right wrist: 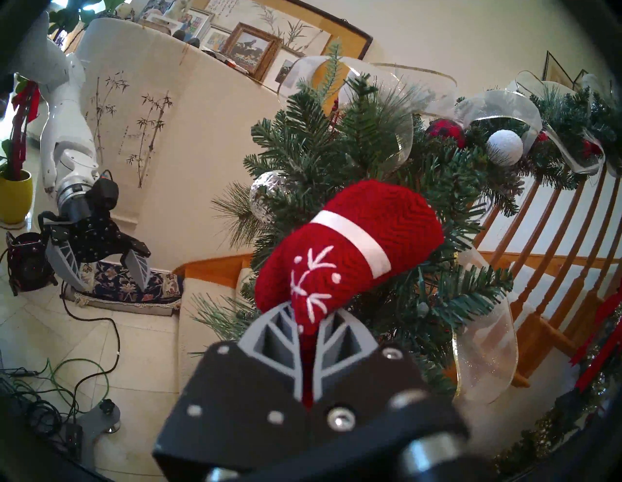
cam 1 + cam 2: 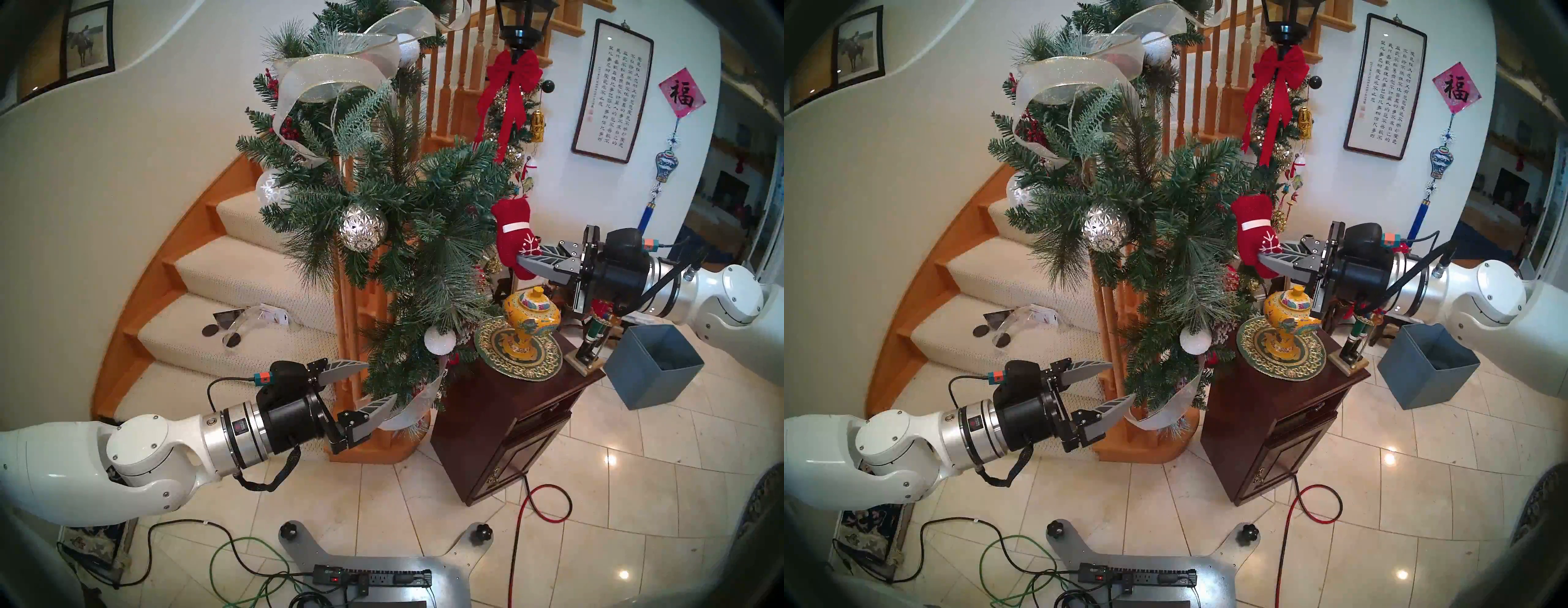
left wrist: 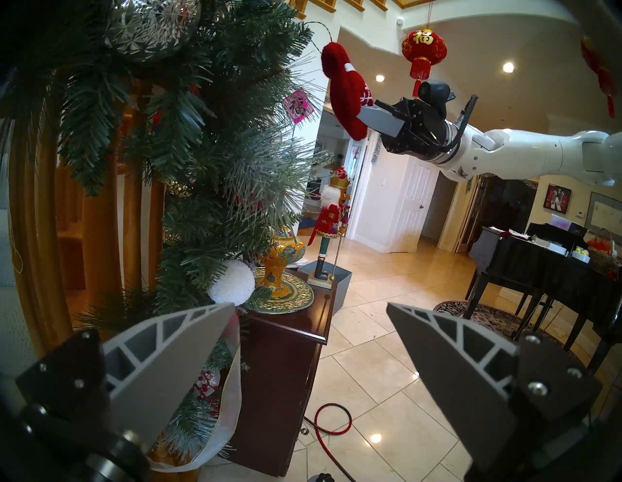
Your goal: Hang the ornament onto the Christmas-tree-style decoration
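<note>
Your right gripper (image 2: pixel 527 260) pinches the red knitted mitten (image 2: pixel 514 231) beside the pine garland (image 2: pixel 407 204); its string loop seems snagged there. Your left gripper (image 2: pixel 379 384) gapes empty.

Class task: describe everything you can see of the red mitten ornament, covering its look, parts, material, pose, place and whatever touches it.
The mitten ornament looks knitted from red yarn with a zigzag rib, and has a white band across the cuff and a white stitched snowflake. It stands cuff-up, tilted, with its fingertip end pinched in the shut right claw. A thin string loop rises from the cuff towards the needles; whether it has caught cannot be told. The mitten sits at the right edge of the green pine garland, above the yellow vase.
</note>
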{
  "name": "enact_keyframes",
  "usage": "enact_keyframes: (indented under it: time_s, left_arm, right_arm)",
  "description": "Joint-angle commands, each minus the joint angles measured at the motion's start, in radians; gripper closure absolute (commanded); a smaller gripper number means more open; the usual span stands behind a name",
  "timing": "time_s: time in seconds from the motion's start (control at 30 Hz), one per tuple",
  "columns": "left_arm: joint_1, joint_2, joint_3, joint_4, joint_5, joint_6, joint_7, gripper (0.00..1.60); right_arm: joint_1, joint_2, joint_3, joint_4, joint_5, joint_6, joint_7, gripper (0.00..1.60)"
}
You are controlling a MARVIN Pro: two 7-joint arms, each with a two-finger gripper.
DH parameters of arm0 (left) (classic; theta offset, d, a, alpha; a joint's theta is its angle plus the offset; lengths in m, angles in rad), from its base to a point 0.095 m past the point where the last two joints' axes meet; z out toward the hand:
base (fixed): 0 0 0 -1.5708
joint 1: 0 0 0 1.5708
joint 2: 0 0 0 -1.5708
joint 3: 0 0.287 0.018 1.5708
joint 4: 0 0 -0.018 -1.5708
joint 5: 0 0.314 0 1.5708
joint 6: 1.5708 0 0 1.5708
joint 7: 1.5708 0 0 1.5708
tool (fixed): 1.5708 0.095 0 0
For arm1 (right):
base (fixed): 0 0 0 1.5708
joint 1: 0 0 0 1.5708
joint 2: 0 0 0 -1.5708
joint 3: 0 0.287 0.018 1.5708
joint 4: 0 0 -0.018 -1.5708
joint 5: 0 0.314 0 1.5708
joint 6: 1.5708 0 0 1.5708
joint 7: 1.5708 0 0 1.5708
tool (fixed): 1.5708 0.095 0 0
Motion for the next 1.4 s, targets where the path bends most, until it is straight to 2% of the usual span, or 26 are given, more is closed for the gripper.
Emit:
enact_keyframes:
  time_s: [0.0,0.77,1.2,1.37]
  left_arm:
    - [-0.004,0.002,-0.004,-0.001,0.000,-0.002,0.002,0.00]
    - [-0.004,0.002,-0.004,-0.001,0.000,-0.003,0.002,0.00]
    - [-0.004,0.002,-0.004,-0.001,0.000,-0.003,0.002,0.00]
    - [-0.004,0.002,-0.004,-0.001,0.000,-0.003,0.002,0.00]
  right_arm:
    - [-0.056,-0.003,0.067,0.003,-0.003,-0.004,-0.010,1.60]
    - [-0.261,-0.007,0.284,0.032,-0.002,-0.064,0.008,1.60]
    - [-0.428,-0.131,0.383,0.062,0.063,-0.134,-0.016,1.60]
    - [-0.502,-0.202,0.421,0.088,0.100,-0.170,-0.027,1.60]
